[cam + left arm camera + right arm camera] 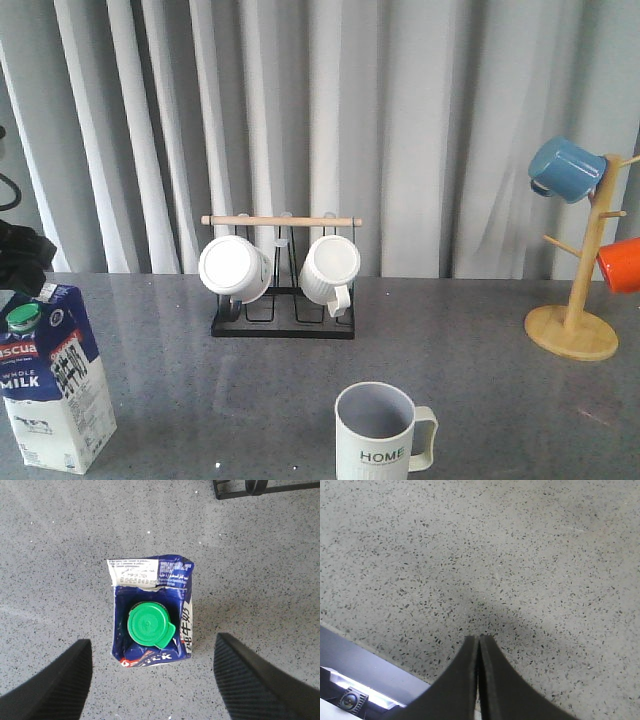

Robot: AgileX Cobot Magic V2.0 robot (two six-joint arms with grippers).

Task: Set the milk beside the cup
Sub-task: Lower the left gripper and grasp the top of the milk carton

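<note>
The milk (pixel 55 385), a blue-and-white carton with a green cap, stands upright at the front left of the grey table. In the left wrist view I see the milk (pixel 150 607) from above, with its green cap (pixel 149 625). My left gripper (pixel 153 642) is open above it, with one finger on each side and clear of the carton. The cup (pixel 378 437), a pale grey ribbed mug with "HOME" lettering, stands at the front centre, well to the right of the milk. My right gripper (pixel 479 640) is shut and empty over bare table. It does not show in the front view.
A black wire rack (pixel 282 325) with a wooden bar holds two white ribbed mugs (pixel 235 268) at the back centre. A wooden mug tree (pixel 578 300) with a blue mug (pixel 565 168) and an orange mug (pixel 620 265) stands at the right. The table edge (pixel 365 655) is near my right gripper.
</note>
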